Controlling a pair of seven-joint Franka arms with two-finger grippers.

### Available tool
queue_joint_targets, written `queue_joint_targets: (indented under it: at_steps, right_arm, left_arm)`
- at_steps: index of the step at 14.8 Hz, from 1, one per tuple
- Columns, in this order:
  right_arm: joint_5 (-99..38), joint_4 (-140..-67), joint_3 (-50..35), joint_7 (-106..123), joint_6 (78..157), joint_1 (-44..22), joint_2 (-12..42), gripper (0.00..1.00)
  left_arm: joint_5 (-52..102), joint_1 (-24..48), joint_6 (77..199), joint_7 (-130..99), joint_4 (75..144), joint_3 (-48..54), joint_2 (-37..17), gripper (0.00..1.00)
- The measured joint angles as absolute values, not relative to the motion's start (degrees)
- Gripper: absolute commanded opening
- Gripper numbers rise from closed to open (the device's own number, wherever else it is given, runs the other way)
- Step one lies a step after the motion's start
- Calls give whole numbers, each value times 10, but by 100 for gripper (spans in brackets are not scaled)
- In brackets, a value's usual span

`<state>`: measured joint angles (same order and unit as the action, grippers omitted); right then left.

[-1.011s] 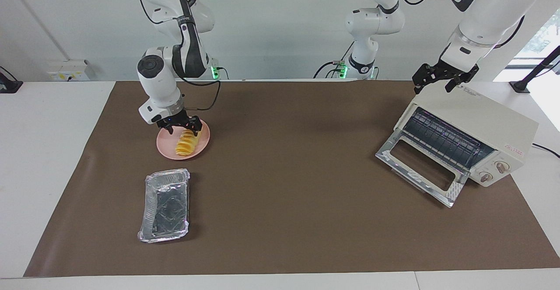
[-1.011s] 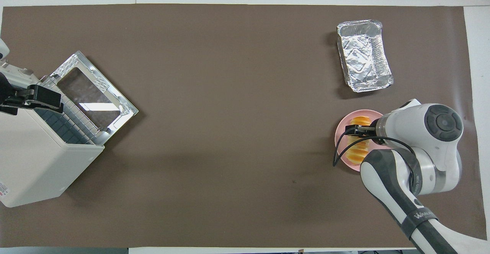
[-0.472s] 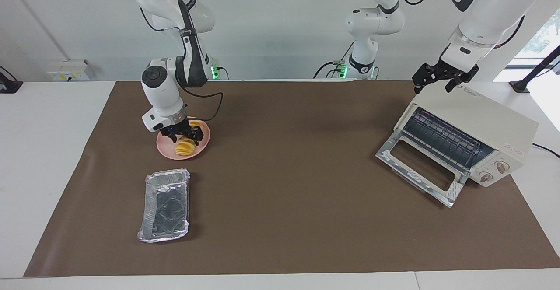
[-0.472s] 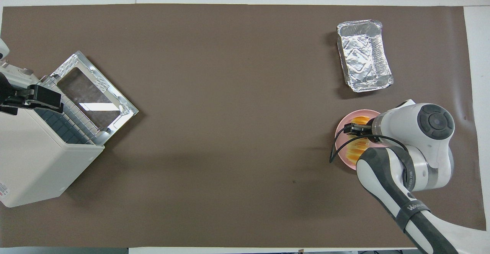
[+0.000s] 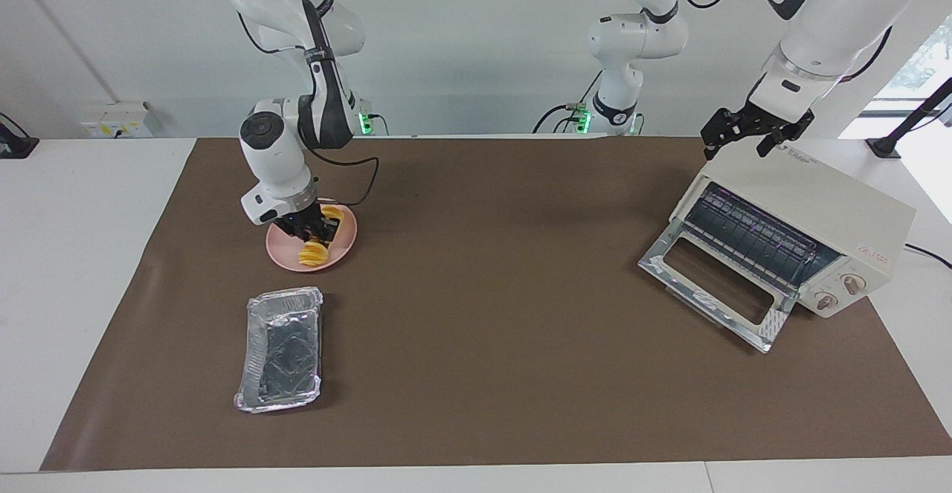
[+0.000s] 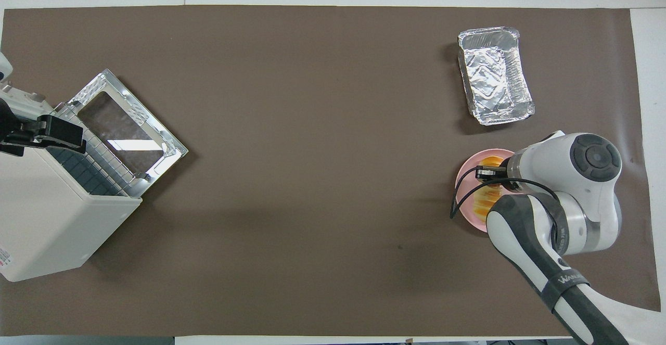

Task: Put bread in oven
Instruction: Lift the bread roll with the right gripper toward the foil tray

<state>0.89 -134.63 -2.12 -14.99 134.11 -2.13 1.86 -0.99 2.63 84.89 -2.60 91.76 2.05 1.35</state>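
Observation:
The golden-yellow bread (image 5: 312,253) lies on a round pink plate (image 5: 346,244) at the right arm's end of the table; it also shows in the overhead view (image 6: 486,204). My right gripper (image 5: 311,234) is down on the plate, its fingers closed around the loaf's middle; in the overhead view (image 6: 491,176) the arm hides much of the loaf. The cream-white oven (image 5: 818,203) stands at the left arm's end, its glass drop door (image 5: 714,285) folded down and the rack showing. My left gripper (image 5: 744,140) hangs open over the oven's top edge and waits.
A crinkled silver foil tray (image 5: 282,348) lies farther from the robots than the plate, also in the overhead view (image 6: 494,77). The brown mat (image 5: 506,270) covers the table between the plate and the oven (image 6: 47,220), whose open door (image 6: 125,131) juts toward the middle.
My right gripper came down over the bread on the plate and its fingers drew in around the loaf. The left arm, oven and foil tray have not moved.

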Motion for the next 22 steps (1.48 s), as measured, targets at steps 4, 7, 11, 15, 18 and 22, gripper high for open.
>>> queue_joint_targets:
  at_steps: [4, 7, 11, 15, 18, 22]
  right_arm:
    - [9, -1238, -19, -108, 1206, -18, 19, 0]
    - [9, -1145, -15, -70, 1142, -9, 38, 0]
    - [9, -1036, -16, -50, 1127, -7, 94, 0]
    - [9, -913, -15, -25, 1103, -7, 199, 0]
    - [9, -792, -15, -8, 1089, -4, 309, 0]
    - [14, -725, -15, 11, 1114, -7, 392, 0]
  left_arm:
    - [-10, 26, 849, -26, 918, 20, 13, 100]
    - [-10, 26, 849, -26, 918, 20, 13, 100]
    - [-10, 26, 849, -26, 918, 20, 13, 100]
    - [-10, 26, 849, -26, 918, 20, 13, 100]
    - [-10, 26, 849, -26, 918, 20, 13, 100]
    - [-10, 26, 849, -26, 918, 20, 13, 100]
